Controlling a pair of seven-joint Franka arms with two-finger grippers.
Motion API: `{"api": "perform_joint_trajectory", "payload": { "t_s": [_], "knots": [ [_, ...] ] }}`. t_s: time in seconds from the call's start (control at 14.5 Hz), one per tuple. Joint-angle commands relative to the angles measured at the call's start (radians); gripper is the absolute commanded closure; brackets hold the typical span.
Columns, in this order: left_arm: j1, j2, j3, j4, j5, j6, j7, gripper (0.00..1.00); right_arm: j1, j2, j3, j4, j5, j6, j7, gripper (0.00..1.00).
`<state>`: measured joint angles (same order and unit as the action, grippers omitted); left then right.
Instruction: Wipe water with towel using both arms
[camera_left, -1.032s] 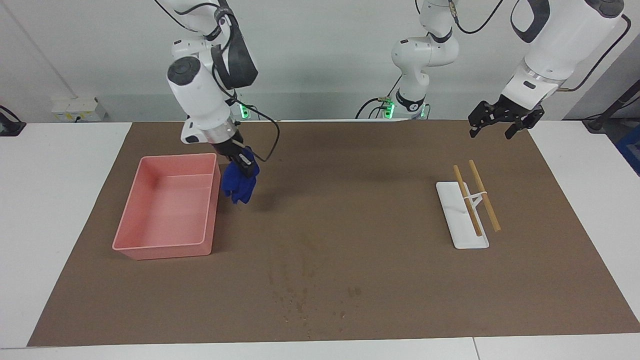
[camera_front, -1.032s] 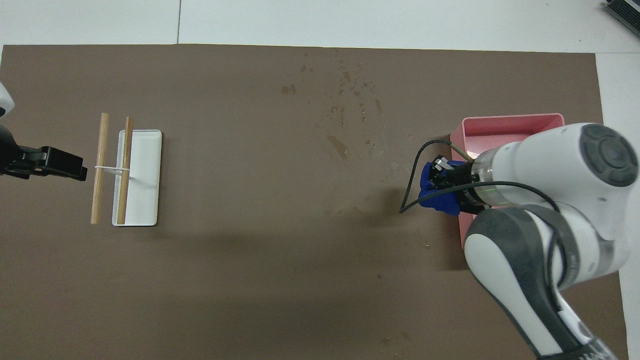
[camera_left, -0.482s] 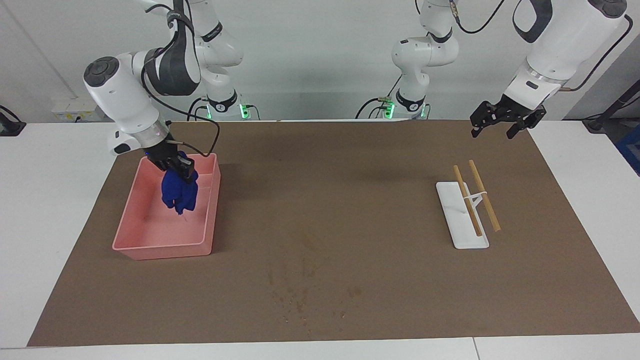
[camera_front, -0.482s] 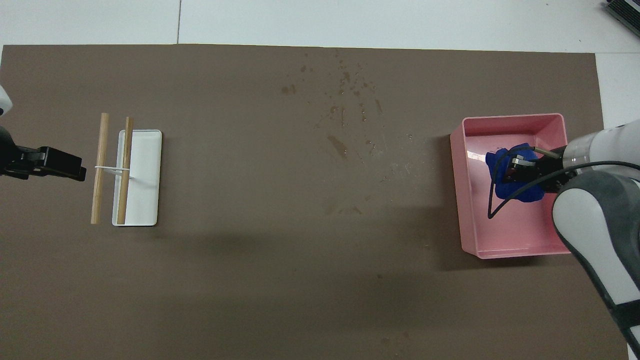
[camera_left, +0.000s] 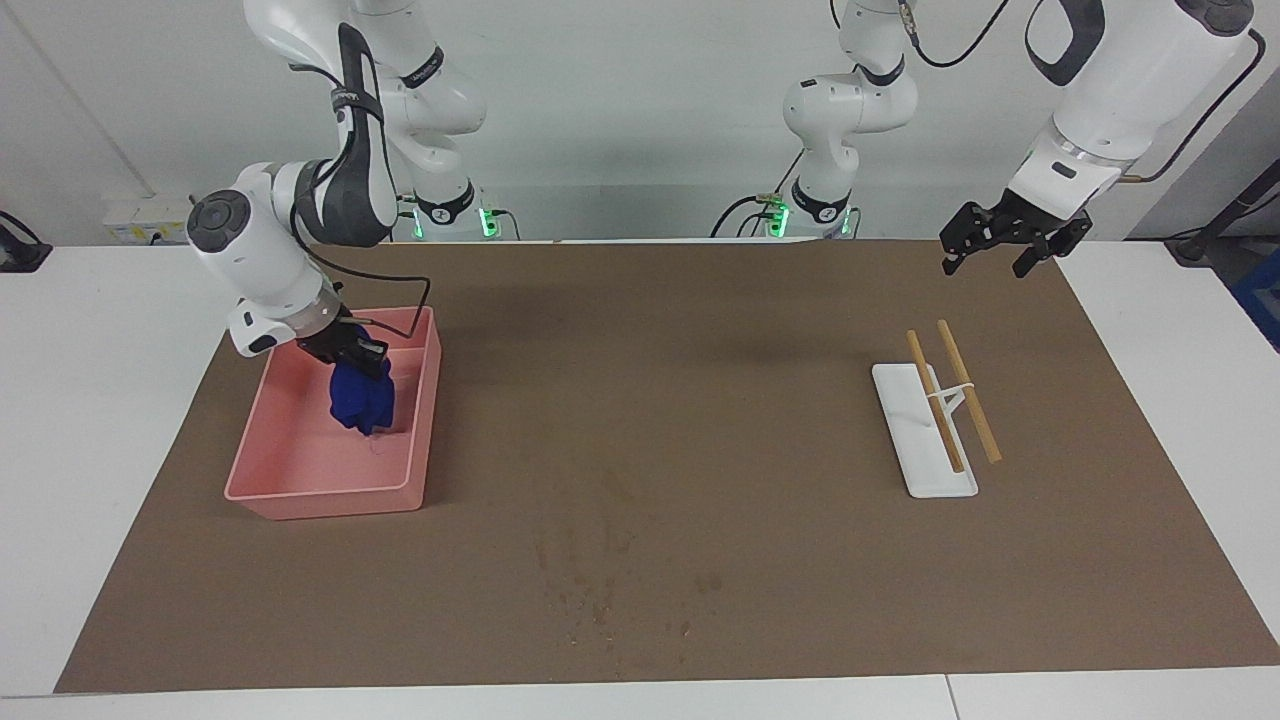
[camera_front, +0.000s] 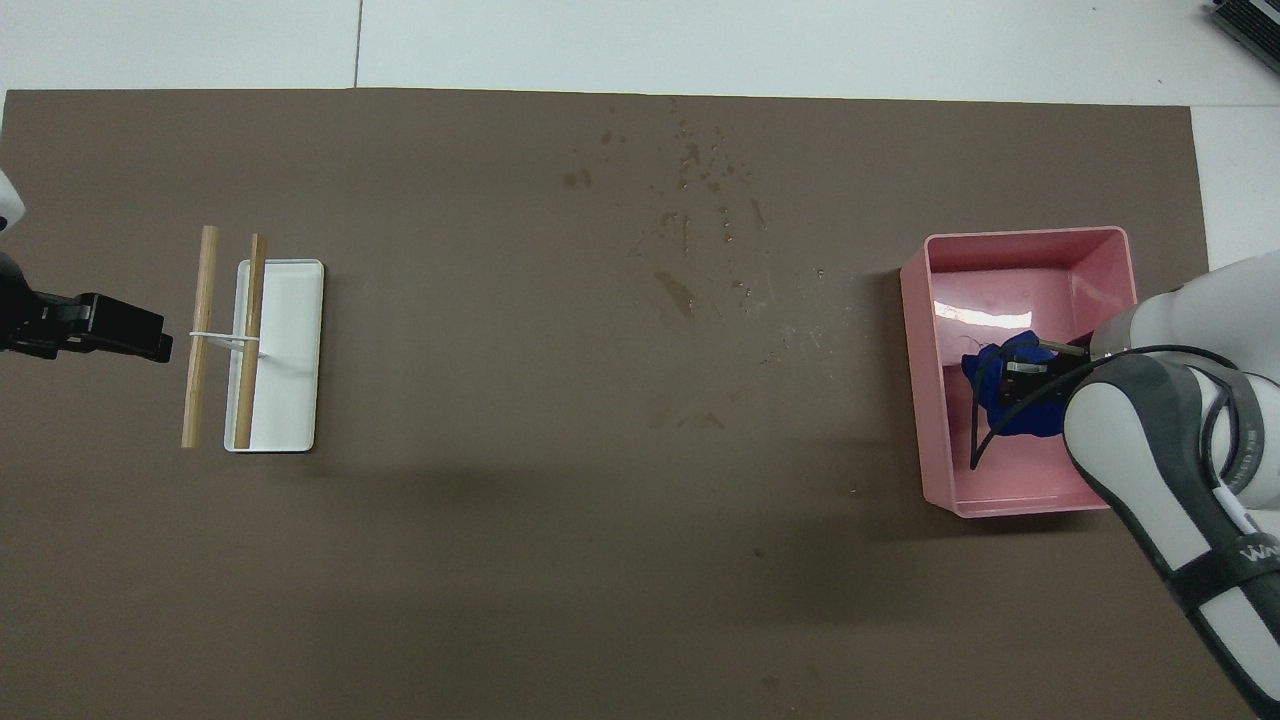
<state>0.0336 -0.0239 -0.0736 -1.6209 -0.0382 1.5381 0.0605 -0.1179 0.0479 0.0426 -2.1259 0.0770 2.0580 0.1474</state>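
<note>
Water (camera_left: 600, 600) specks on the mat's farthest strip. Nearer the robots, right gripper (camera_left: 362, 362) angled down into the pink tray (camera_left: 300, 490), pinched on the blue towel (camera_left: 362, 400) hanging inside. Left gripper (camera_left: 1005, 240) raised, waiting, fingers spread, above the mat's side edge near the stick stand (camera_left: 925, 440).

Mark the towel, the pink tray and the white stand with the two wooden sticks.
towel (camera_left: 361, 402): facing view, on the hanging blue folds below the right gripper.
pink tray (camera_left: 322, 493): facing view, on its rim farthest from the robots.
white stand (camera_front: 291, 350): overhead view, on the bare flat base beside the sticks.
</note>
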Motion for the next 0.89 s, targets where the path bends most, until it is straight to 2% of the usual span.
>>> {"api": "perform_joint_trajectory", "payload": {
  "t_s": [0.0, 0.34, 0.69, 0.83],
  "knots": [
    [-0.001, -0.019, 0.003, -0.019, -0.012, -0.006, 0.009, 0.0, -0.008, -0.026, 0.013, -0.006, -0.034, -0.002, -0.011, 0.0],
    [-0.001, -0.019, 0.003, -0.019, -0.012, -0.006, 0.009, 0.0, -0.002, -0.042, 0.017, 0.157, -0.034, -0.126, -0.009, 0.0],
    [-0.001, -0.019, 0.003, -0.019, -0.012, -0.006, 0.009, 0.0, 0.003, -0.04, 0.023, 0.401, -0.039, -0.3, -0.009, 0.0],
    [-0.001, -0.019, 0.003, -0.019, -0.012, -0.006, 0.009, 0.0, 0.038, -0.028, 0.023, 0.499, -0.077, -0.399, -0.012, 0.0]
  ]
}}
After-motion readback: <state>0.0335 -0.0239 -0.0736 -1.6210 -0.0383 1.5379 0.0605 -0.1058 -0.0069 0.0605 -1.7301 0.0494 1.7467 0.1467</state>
